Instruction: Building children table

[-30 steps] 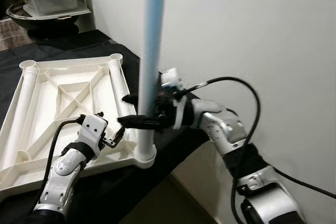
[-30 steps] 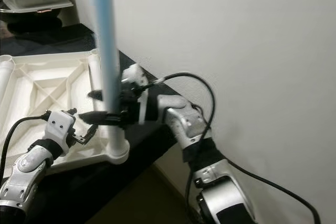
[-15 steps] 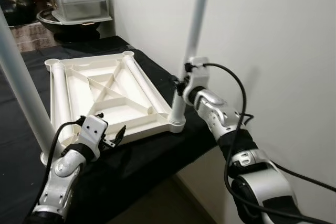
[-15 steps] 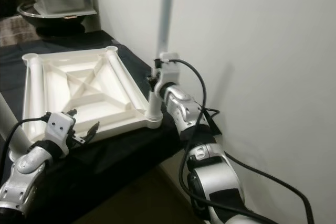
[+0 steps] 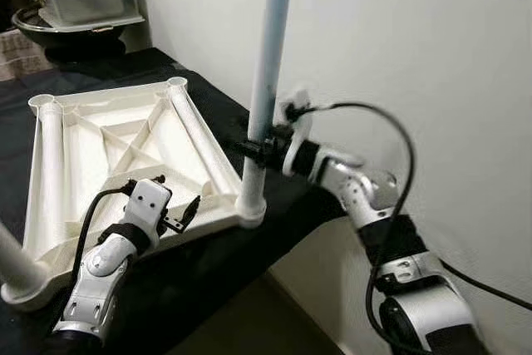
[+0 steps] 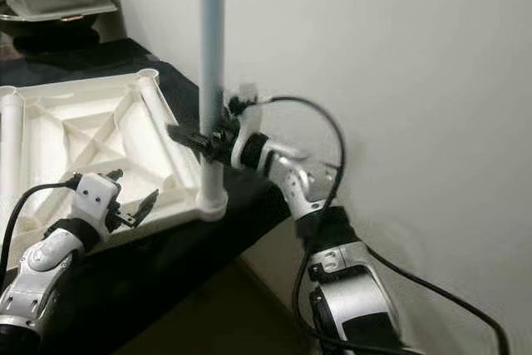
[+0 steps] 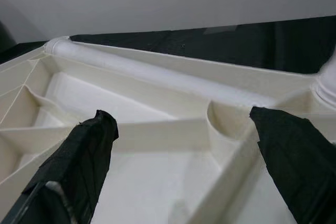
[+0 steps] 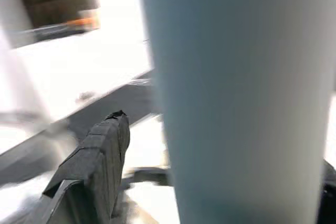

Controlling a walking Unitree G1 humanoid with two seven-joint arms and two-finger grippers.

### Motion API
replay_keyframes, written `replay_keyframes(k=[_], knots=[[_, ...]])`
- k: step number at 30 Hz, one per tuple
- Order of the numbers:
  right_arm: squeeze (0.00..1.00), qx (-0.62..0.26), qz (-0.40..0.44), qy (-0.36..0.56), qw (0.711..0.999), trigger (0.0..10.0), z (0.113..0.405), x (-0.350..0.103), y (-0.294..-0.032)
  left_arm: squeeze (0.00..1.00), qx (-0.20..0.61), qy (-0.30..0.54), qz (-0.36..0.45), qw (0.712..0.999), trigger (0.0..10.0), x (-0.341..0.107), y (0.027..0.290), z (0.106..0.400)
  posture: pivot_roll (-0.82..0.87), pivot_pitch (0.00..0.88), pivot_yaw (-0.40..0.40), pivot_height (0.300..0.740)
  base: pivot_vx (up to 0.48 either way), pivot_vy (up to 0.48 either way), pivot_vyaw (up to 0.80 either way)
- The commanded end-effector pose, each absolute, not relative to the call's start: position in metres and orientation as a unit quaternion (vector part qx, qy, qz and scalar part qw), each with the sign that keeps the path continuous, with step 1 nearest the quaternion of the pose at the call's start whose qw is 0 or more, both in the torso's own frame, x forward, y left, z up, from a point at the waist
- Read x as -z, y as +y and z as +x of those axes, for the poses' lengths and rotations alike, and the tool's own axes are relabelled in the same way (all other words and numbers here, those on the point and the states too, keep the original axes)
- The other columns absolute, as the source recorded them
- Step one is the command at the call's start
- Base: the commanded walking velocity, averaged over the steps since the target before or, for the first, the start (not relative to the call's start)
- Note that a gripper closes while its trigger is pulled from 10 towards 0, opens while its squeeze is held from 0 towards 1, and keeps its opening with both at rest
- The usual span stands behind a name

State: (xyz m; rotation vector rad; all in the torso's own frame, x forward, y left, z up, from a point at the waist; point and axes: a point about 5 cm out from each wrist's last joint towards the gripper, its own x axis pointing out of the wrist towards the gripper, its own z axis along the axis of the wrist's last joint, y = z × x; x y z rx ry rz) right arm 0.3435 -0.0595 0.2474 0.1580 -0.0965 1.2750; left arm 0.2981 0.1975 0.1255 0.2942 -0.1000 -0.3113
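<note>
Up close, right end effector (image 5: 256, 149) open round upright leg (image 5: 268, 64); left end effector (image 5: 184, 214) open over tabletop (image 7: 157, 145) ribs.

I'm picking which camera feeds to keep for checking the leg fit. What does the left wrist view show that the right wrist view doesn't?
Left wrist view: the left gripper, open, over the ribbed underside of the white tabletop, with black cloth behind. Right wrist view: the pale blue table leg up close, between the right gripper's fingers. Both look along black fingers at table parts.
</note>
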Motion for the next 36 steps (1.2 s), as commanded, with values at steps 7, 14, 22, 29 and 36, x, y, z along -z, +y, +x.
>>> replay_keyframes(k=[7,14,22,29,36], knots=[[0.0,-0.733,0.069,-0.063,0.673,10.0,0.312,-0.247,-0.036,0.0,0.149,-0.047,0.15,0.976,10.0,-0.124,0.2,0.297,0.05,0.0,-0.137,0.74,0.0,0.0,0.0],[0.0,-0.577,0.011,0.058,0.814,0.0,0.343,-0.204,-0.022,0.0,0.146,-0.046,0.152,0.976,10.0,-0.124,0.202,0.294,0.05,0.0,-0.138,0.74,0.0,0.0,0.0],[0.0,-0.165,0.067,0.172,0.969,0.0,0.39,-0.163,-0.083,0.0,0.152,-0.046,0.15,0.976,10.0,-0.123,0.198,0.297,0.03,0.0,-0.123,0.74,0.0,0.0,0.0],[0.0,-0.309,0.194,0.067,0.929,10.0,0.37,-0.208,-0.049,0.0,0.163,-0.045,0.149,0.974,10.0,-0.123,0.194,0.298,0.02,0.0,-0.107,0.74,0.0,0.0,0.0],[0.15,-0.42,0.21,-0.022,0.883,10.0,0.36,-0.242,-0.048,0.0,0.16,-0.046,0.149,0.975,10.0,-0.124,0.195,0.299,0.03,0.0,-0.119,0.74,0.0,0.0,0.0]])
